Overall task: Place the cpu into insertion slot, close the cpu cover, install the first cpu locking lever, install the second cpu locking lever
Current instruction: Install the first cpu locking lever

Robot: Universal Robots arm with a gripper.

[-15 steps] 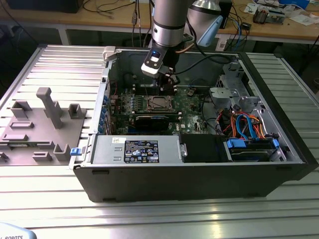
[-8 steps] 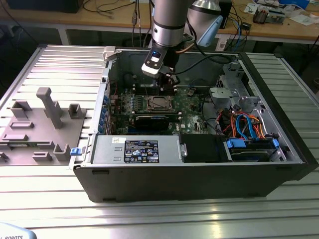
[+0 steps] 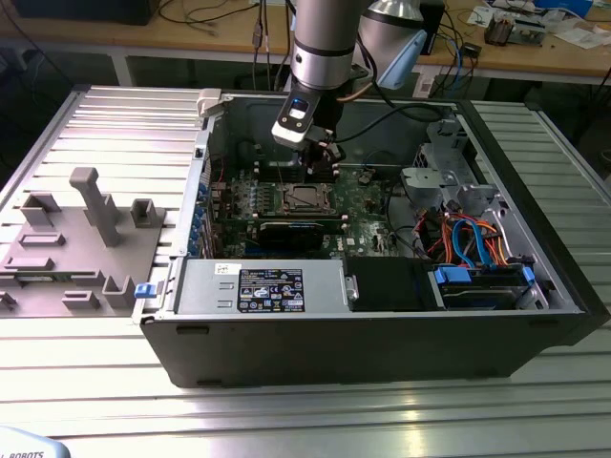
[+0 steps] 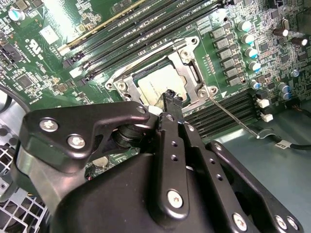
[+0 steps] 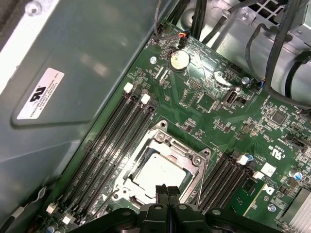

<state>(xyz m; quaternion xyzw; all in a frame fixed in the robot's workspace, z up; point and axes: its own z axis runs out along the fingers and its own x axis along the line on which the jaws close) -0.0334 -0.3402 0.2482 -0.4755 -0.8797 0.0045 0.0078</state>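
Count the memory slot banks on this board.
2. One bank runs between the cpu and the case wall; the other lies across the cpu, its end behind the end effector.

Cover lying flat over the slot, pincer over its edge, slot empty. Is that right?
Not empty: in the first wrist view the cpu sits in it, silver top showing through the cut-out of the cpu cover. The cover lies flat, with the pincer over its edge.
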